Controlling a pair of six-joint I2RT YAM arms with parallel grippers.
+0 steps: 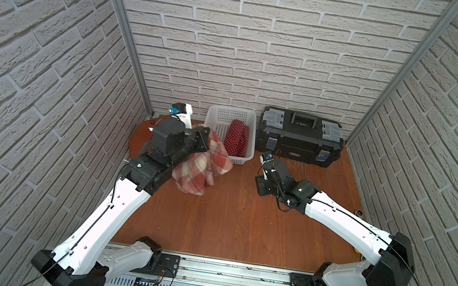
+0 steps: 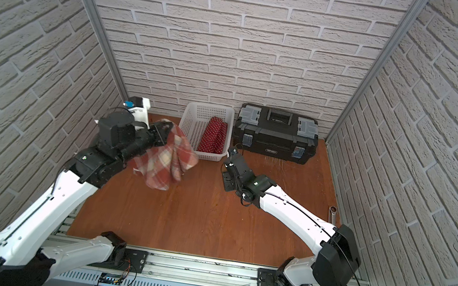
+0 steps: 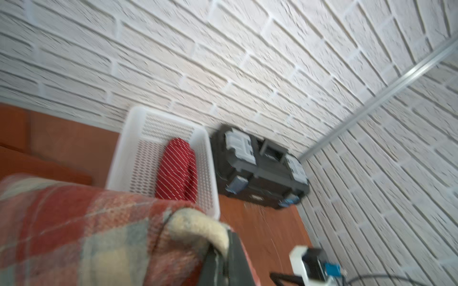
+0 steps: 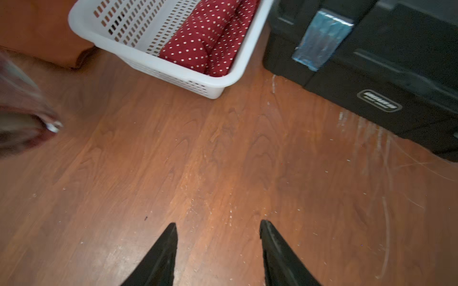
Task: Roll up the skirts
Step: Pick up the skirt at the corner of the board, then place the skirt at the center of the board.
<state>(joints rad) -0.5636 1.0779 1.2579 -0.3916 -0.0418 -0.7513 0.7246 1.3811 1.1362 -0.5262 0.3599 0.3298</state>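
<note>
Left gripper [image 1: 201, 140] clenched on plaid skirt [image 1: 203, 167] hanging above surface [image 1: 225, 225], beside back-edge white mesh basket [image 1: 239, 160] holding rolled polka-dot skirt [image 1: 237, 139]; right gripper [image 4: 218, 222] released, empty.

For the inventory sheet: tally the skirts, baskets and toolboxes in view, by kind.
Skirts: 3 (plaid skirt, polka-dot skirt, rust-orange skirt)
Baskets: 1 (white basket)
Toolboxes: 1 (black toolbox)
Total: 5
</note>
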